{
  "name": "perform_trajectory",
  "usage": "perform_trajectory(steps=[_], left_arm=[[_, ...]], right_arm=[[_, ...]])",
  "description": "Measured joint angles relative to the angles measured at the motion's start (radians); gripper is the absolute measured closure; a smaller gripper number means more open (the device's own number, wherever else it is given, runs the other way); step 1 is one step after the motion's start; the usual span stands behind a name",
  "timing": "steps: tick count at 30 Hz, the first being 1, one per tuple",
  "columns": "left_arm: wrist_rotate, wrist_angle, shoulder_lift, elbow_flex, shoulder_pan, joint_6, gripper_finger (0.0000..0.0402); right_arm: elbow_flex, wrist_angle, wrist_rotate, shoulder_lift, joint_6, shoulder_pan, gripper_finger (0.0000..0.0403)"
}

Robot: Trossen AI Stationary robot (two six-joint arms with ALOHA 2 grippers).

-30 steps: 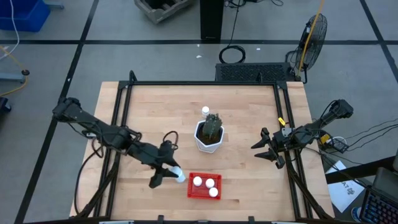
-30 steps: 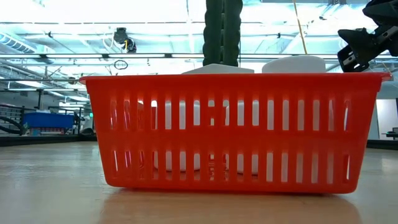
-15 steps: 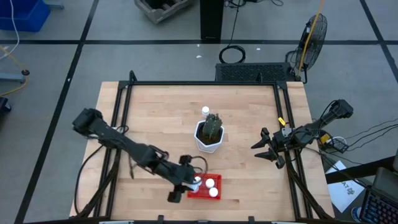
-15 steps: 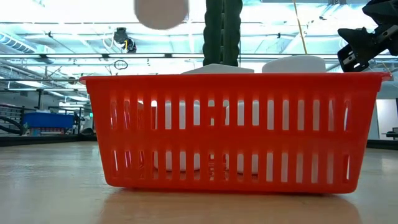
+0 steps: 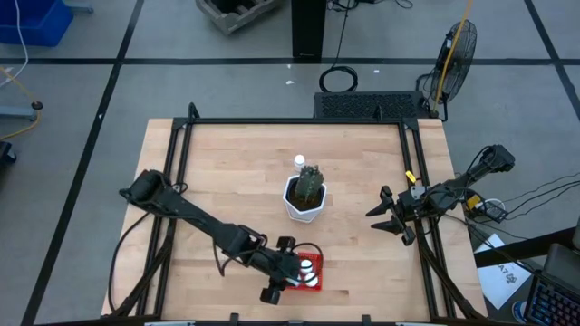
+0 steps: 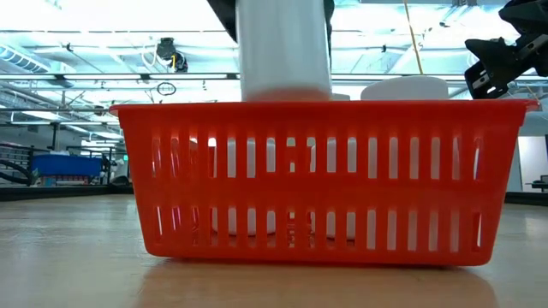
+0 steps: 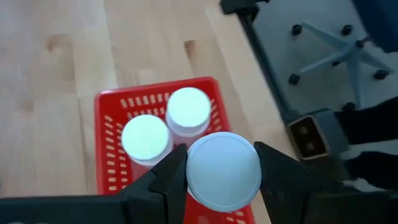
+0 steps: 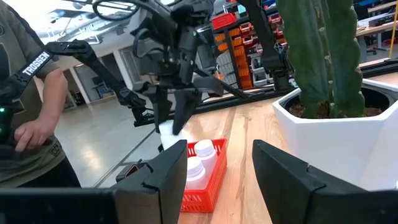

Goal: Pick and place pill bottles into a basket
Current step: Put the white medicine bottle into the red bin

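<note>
- The left gripper (image 5: 288,274) has moved a long way. A second ago it sat left of the basket (image 5: 314,260), near the bottom middle of the high view. Now it hangs right over the basket's left part.
- It brought a pill bottle (image 7: 223,168) with it. In the low view that bottle (image 6: 283,47) now comes down from the top middle of the frame, and its bottom end is level with the red rim (image 6: 325,109). Half a second ago only a white blur showed higher up there.
- This likely means the bottle is about to go in. It has not been let go yet.
- The left gripper's jaws are part way open and squeeze the bottle from both sides. In the left wrist view the two dark fingers (image 7: 169,180) touch the round white cap at the bottom middle of the frame.
- Two bottles (image 7: 145,137) stand in the basket just above that cap in the left wrist view. The high view showed three in there a second ago, so a third may be hidden under the gripper.
- One more bottle (image 5: 299,162) stands on the table in the middle of the high view, just behind the white plant pot (image 5: 304,200). It looks like the last one left to fetch.
- The right gripper (image 5: 388,219) waits at the right side of the table and has not moved. Its jaws are open a little and hold nothing.
</note>
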Motion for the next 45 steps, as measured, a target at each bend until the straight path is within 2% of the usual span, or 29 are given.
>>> perform_trajectory(steps=[7, 11, 17, 25, 34, 40, 45], left_arm=[[-0.073, -0.01, 0.004, 0.0, -0.003, 0.029, 0.0236], [-0.042, -0.013, 0.005, 0.0, -0.002, 0.03, 0.0236], [-0.058, -0.01, 0.005, 0.0, -0.015, 0.051, 0.0236], [-0.043, -0.03, 0.068, -0.001, -0.013, 0.057, 0.0236], [-0.109, -0.023, 0.083, -0.001, -0.016, 0.069, 0.0227], [-0.1, -0.018, 0.083, -0.001, -0.006, 0.067, 0.0237], [-0.101, -0.013, 0.094, -0.001, -0.006, 0.074, 0.0228]], right_arm=[[0.0, 0.0, 0.0, 0.0, 0.0, 0.0, 0.0229], [0.0, 0.0, 0.0, 0.0, 0.0, 0.0, 0.0227], [0.0, 0.0, 0.0, 0.0, 0.0, 0.0, 0.0231], [0.0, 0.001, 0.0, 0.0, 0.0, 0.0, 0.0228], [0.0, 0.0, 0.0, 0.0, 0.0, 0.0, 0.0228], [0.0, 0.0, 0.0, 0.0, 0.0, 0.0, 0.023], [0.0, 0.0, 0.0, 0.0, 0.0, 0.0, 0.0229]])
